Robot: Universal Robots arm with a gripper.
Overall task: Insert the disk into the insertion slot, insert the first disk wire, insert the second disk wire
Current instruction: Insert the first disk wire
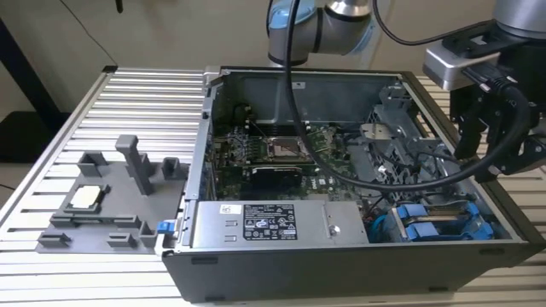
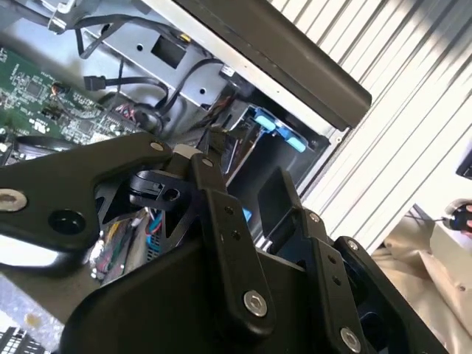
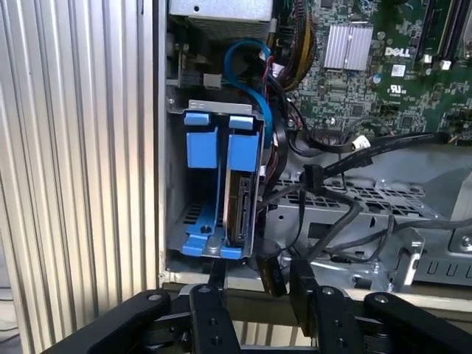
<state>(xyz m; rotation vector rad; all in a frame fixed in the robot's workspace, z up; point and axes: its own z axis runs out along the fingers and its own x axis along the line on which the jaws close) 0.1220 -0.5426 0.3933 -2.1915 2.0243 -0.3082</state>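
Note:
The disk (image 3: 240,200), silver-grey in its blue carrier (image 3: 243,151), sits upright inside the insertion slot (image 3: 257,184), the sheet-metal bay at the case's corner. In the exterior view the disk (image 1: 447,216) lies in the cage at the case's lower right. My gripper (image 3: 259,274) hovers just outside the bay's mouth, open. Its black fingers (image 3: 216,271) flank a loose black wire connector (image 3: 271,279), which hangs near one finger without being clamped. A second black plug (image 3: 310,177) dangles on its cable beside the bay. The second wrist view looks past the gripper (image 2: 247,181) to the carrier's blue tab (image 2: 279,134).
Another blue-tabbed carrier (image 3: 200,147) stands beside the disk in the same cage. A blue cable (image 3: 254,59) loops above it. Black cables cross the perforated cage (image 3: 354,214). The motherboard (image 1: 273,150) and silver labelled box (image 1: 268,224) fill the case; a grey fixture (image 1: 111,198) sits on the ribbed table.

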